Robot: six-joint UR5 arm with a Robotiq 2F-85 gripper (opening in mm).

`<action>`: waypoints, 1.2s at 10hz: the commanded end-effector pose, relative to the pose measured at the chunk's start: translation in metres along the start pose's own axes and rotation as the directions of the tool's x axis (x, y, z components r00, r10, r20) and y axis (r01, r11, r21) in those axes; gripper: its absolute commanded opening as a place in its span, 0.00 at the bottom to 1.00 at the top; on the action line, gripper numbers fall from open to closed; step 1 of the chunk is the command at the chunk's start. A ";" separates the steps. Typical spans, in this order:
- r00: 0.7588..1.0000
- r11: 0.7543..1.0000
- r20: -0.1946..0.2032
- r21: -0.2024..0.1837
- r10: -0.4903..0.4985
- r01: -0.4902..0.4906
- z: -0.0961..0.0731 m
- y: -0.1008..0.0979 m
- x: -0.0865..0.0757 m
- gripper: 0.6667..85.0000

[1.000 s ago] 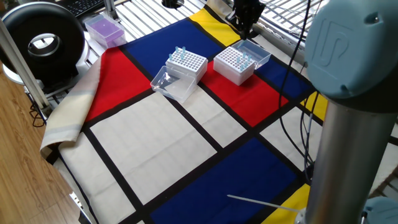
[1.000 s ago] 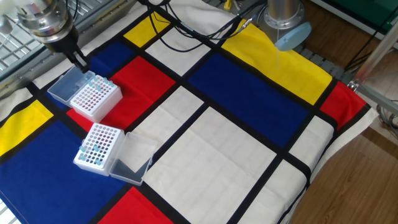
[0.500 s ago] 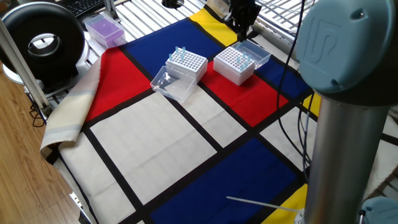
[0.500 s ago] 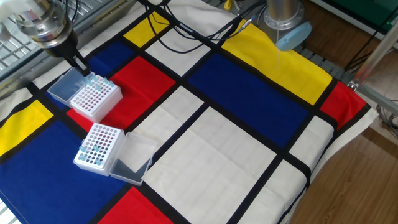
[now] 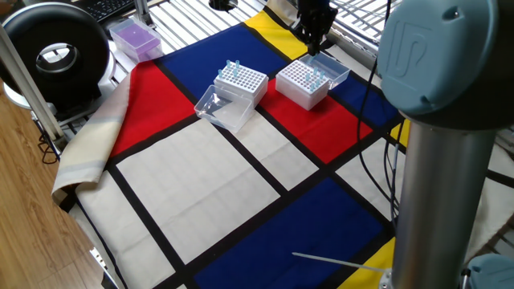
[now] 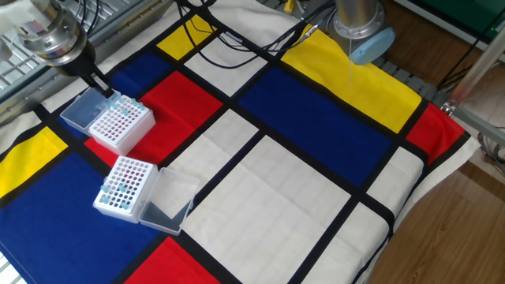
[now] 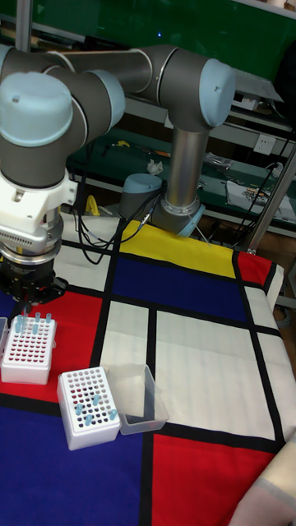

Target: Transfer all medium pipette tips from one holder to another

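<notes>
- Two white perforated plastic tip boxes: one (image 6: 120,125) under the arm's tool, the other (image 6: 125,184) nearer the middle of the checked cloth.
- Two clear plastic hinged lids, one per box: one (image 6: 82,110) lying open behind the first box, one (image 6: 168,203) lying open beside the second.
- Small slender pale-blue translucent pipette tips (image 7: 36,320): a handful stand in each box, about four or five in the first and about four in the second (image 7: 87,400); too small for an exact count.
- One purple box (image 5: 134,38) off the cloth.
- One grey robot arm (image 7: 177,90).
</notes>
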State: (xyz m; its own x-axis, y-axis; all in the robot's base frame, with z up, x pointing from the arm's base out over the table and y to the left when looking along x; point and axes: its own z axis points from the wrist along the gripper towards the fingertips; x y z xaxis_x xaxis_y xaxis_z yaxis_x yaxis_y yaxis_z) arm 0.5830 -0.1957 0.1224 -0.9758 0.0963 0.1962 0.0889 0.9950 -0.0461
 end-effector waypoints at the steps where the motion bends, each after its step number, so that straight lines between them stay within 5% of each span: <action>1: 1.000 1.000 -0.008 -0.013 -0.011 0.011 0.002 0.000 0.001 0.01; 12: 0.999 0.999 -0.016 -0.010 0.043 -0.043 -0.013 0.036 0.011 0.01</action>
State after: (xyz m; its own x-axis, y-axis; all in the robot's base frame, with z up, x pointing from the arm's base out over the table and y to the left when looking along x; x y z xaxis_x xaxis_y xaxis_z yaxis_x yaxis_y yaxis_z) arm 0.5770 -0.1711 0.1308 -0.9680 0.1248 0.2179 0.1159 0.9918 -0.0533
